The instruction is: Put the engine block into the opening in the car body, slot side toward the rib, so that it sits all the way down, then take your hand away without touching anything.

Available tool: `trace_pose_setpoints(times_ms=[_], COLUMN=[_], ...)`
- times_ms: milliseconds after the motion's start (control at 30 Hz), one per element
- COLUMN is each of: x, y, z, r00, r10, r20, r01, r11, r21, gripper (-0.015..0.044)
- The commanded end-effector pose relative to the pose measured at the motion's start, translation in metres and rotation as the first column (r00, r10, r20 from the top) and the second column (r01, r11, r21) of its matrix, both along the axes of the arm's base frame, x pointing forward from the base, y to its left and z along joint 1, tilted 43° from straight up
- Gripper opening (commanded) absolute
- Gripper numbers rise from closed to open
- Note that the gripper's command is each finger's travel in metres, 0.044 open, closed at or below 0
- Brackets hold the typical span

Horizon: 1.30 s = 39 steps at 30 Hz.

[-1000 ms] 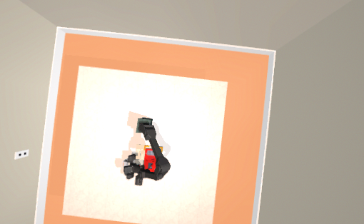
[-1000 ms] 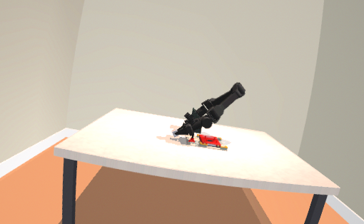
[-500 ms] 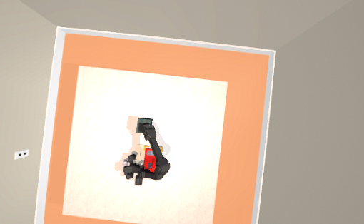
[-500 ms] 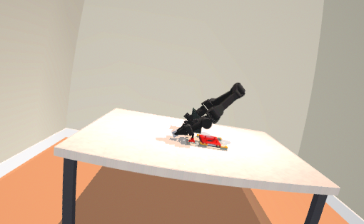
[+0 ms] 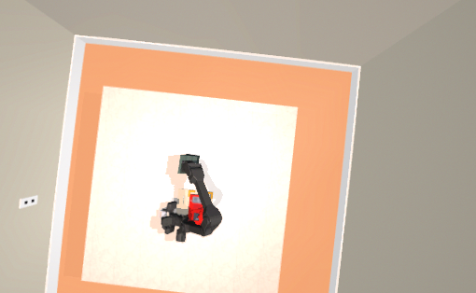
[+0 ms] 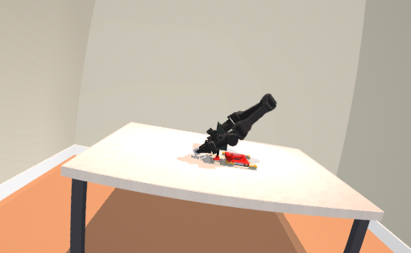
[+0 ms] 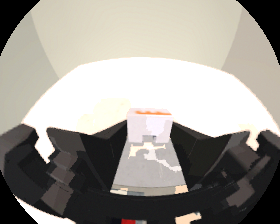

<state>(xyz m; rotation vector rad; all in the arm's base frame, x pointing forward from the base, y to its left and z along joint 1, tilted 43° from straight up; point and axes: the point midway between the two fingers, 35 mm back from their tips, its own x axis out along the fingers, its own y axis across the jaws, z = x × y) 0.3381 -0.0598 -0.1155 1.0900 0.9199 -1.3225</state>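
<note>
My gripper [image 5: 164, 216] [image 6: 198, 151] [image 7: 148, 123] is shut on the engine block [image 7: 150, 167], a pale grey block with a white upright end and a thin orange strip on top. The block sits between both fingers in the wrist view; it is too small and bright in the top and exterior views to judge its slot or height. The red car body [image 5: 194, 209] [image 6: 237, 159] lies beside the gripper, to its right in the top and exterior views. A sliver of red also shows at the bottom edge of the wrist view. The opening and its rib cannot be made out; the arm partly covers the car.
The arm [image 5: 203, 192] [image 6: 256, 114] arches past the car body from its dark base [image 5: 189, 158]. Yellow parts [image 5: 208, 193] [image 6: 253, 166] show at the car's end. A small red piece [image 6: 217, 158] shows beneath the gripper in the exterior view. All this is on the pale table [image 5: 248, 140] [image 6: 303, 189].
</note>
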Motion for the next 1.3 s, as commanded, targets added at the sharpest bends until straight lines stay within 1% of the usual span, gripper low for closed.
trace_pose_setpoints(times_ms=[0,400,633,1000,1267], x=[0.001,0.001,0.001,-0.002,-0.001], y=[-0.001,-0.001,0.000,0.001,0.000], z=[0.001,0.001,0.004,0.046,0.042], r00=[1.000,1.000,1.000,1.000,1.000], r10=[0.000,0.000,0.009,0.020,0.015], r20=[0.003,0.003,0.000,-0.005,0.000], r01=[0.000,0.000,-0.009,-0.020,-0.015], r11=[1.000,1.000,1.000,1.000,1.000], r21=[-0.002,-0.002,0.004,0.010,0.005], gripper=[0.0131,0.0440,0.0440,0.0440,0.0440])
